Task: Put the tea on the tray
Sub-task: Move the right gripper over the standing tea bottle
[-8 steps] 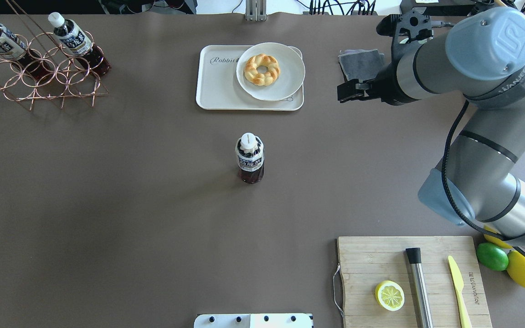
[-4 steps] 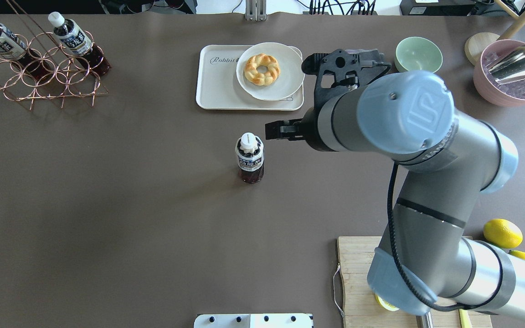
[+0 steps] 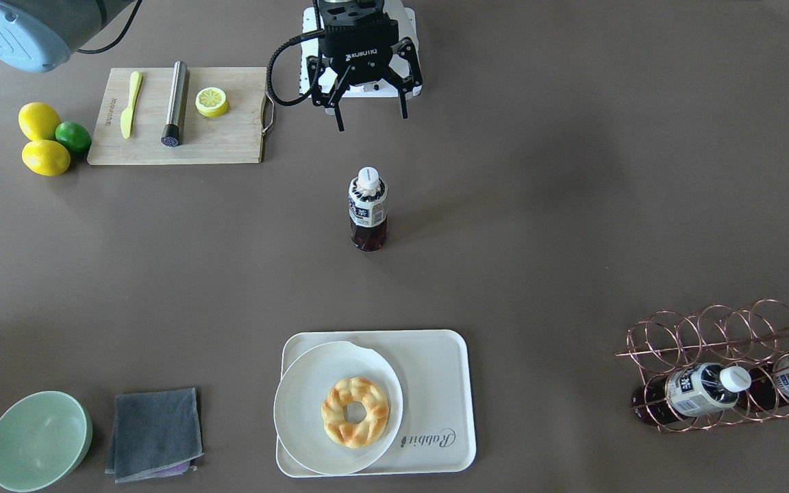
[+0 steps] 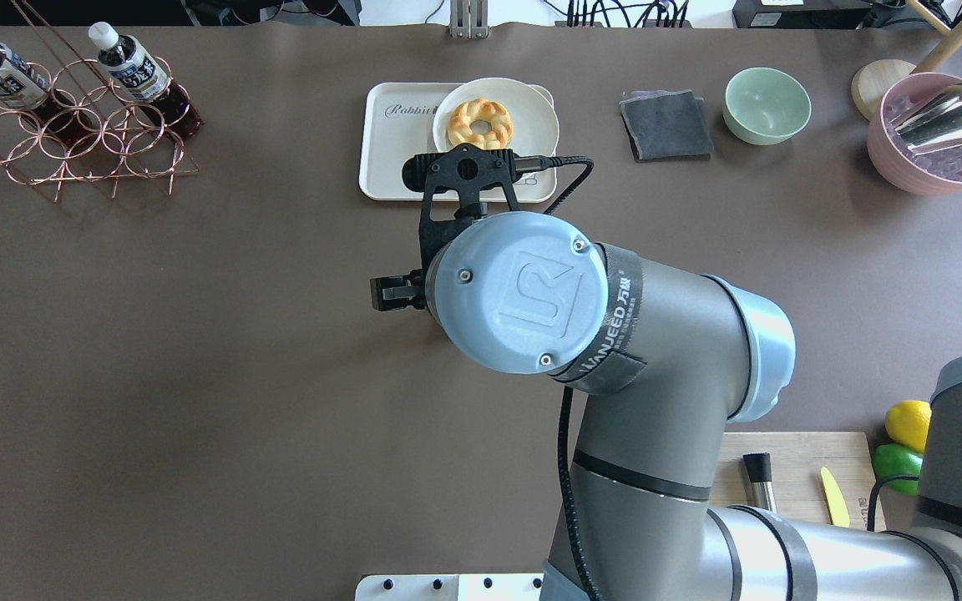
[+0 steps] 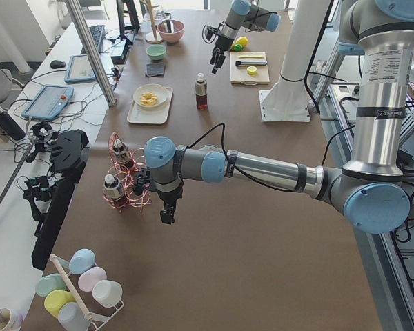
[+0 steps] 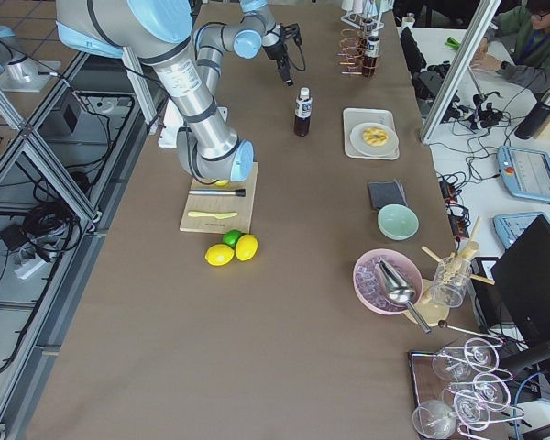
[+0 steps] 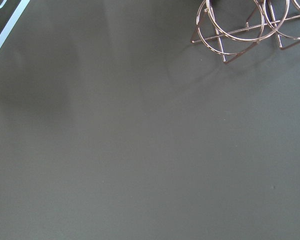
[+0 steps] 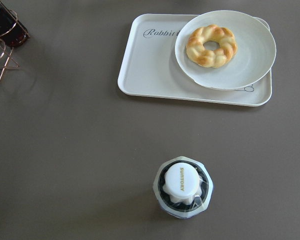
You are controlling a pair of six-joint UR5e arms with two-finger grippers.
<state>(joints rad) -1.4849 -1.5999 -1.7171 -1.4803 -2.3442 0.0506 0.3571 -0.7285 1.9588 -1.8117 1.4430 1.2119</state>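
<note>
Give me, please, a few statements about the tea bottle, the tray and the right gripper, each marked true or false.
1. The tea bottle stands upright on the bare table, off the tray. True.
2. The right gripper is shut on the tea bottle. False: its jaws are open and empty, apart from the bottle.
3. A plate carrying a doughnut sits on the tray. True.
4. The grey cloth lies on the tray. False: it lies on the table beside the green bowl.
</note>
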